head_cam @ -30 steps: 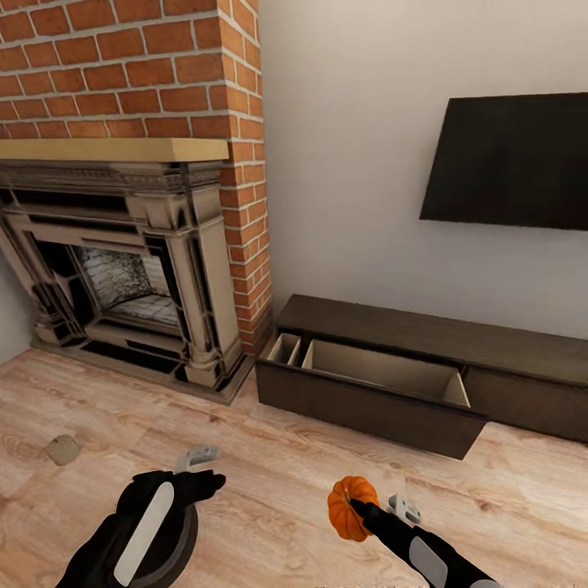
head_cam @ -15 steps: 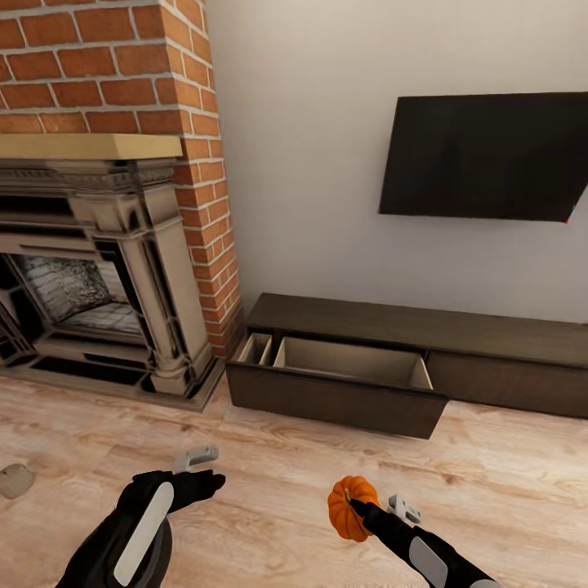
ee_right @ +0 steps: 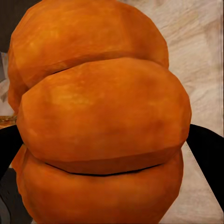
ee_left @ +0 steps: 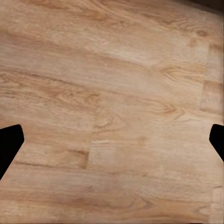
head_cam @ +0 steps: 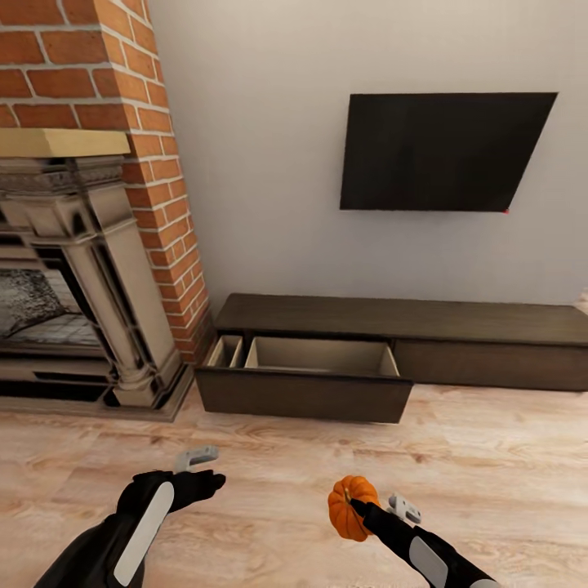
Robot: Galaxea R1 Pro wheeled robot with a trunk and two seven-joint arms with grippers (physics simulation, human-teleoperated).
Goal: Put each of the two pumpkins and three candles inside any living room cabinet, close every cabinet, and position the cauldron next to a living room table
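My right gripper is shut on an orange ribbed pumpkin, held low over the wooden floor; up close the pumpkin sits between the two black fingers. Ahead, the long low dark brown cabinet runs along the wall. Its left drawer is pulled out, and the pale wood interior looks empty. My left gripper is open over bare floor, with nothing between its fingertips. Candles and the second pumpkin are out of view; the cauldron is mostly hidden behind my left arm.
A brick chimney with a stone fireplace stands at the left, close to the cabinet's open drawer. A black television hangs on the wall above the cabinet. Wooden floor stretches between me and the cabinet.
The camera has swung to the right, so fireplace and cabinet slid left in the picture. A candle on the floor left the view, and a dark round object is now mostly hidden behind my left arm. Both arms kept their pose.
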